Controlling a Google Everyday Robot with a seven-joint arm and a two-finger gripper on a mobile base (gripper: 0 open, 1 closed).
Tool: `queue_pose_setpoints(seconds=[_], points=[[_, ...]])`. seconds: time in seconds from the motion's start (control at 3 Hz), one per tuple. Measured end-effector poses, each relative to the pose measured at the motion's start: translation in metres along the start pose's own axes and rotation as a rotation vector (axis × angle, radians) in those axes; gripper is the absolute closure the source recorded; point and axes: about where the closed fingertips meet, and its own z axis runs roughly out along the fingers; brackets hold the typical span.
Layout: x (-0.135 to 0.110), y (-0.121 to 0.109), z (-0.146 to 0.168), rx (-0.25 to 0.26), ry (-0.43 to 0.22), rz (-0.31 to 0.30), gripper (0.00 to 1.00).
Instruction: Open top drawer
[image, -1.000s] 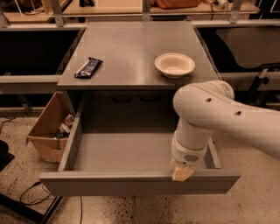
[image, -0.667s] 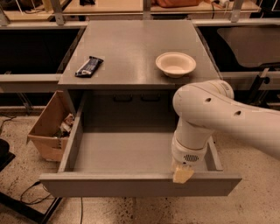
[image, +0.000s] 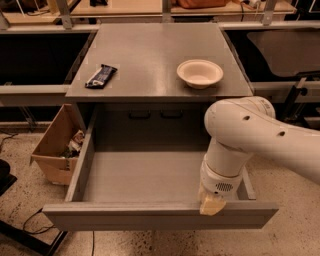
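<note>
Obs., one camera view. Matte-grey metal cabinet with a flat top fills the middle of the frame; its wide grey handleless top drawer stands far out toward the camera, box-like interior bare and fully exposed, front panel near the bottom edge of the view.

White jointed robot arm enters from the right and bends down over the drawer's front right corner; the gripper, tan-tipped, sits at the top edge of the front panel, just inside the right side wall, touching or hooked over that edge; whether it is wide or narrow cannot be told, since the wrist housing covers it.

Step, as judged: the pull is at or near its end; the drawer looks about as open as the task needs. The next move would call for letting go of the panel edge and lifting straight up and clear, without dragging the panel sideways or nudging it inward.

Surface and room: speckled terrazzo-like floor; brown cardboard box holding scraps on the floor just left of the drawer, apart from it; on the cabinet top, a shallow cream bowl at right, upright and empty; a dark flat snack packet at left, well apart from the bowl.
</note>
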Motion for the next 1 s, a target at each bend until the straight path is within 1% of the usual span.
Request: queue_pose_setpoints(seconds=[1.0], points=[[0.008, 0.022, 0.005, -0.057, -0.020, -0.007, 1.00]])
